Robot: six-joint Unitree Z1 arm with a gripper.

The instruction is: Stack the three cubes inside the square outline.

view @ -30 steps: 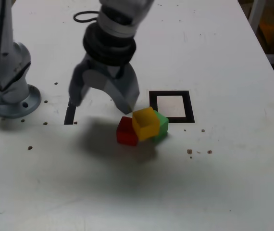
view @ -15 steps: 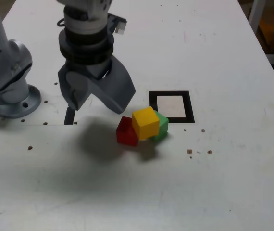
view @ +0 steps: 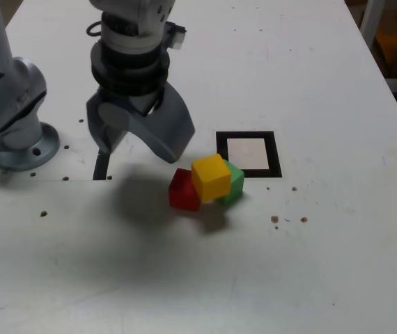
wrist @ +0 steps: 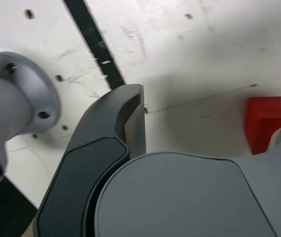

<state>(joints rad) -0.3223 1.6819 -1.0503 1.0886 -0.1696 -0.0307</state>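
A: A white tabletop (view: 310, 264), scuffed and dotted with small holes, carries the scene. The grey claw (view: 141, 145) hangs above it with its jaws spread apart and nothing between them, at about ten o'clock from the cube cluster.

B: Where do the cubes sit?

A: Bunched together just outside the square outline (view: 248, 154), at its seven o'clock corner. The yellow cube (view: 211, 178) rides tilted on the red cube (view: 182, 191) and green cube (view: 232, 182), both touching it. All three look like smooth, hard-edged blocks; the outline is a flat black border around white.

B: Which step is this?

A: Seemingly the approach to a first pick. Next, the claw likely must descend squarely over the yellow cube.
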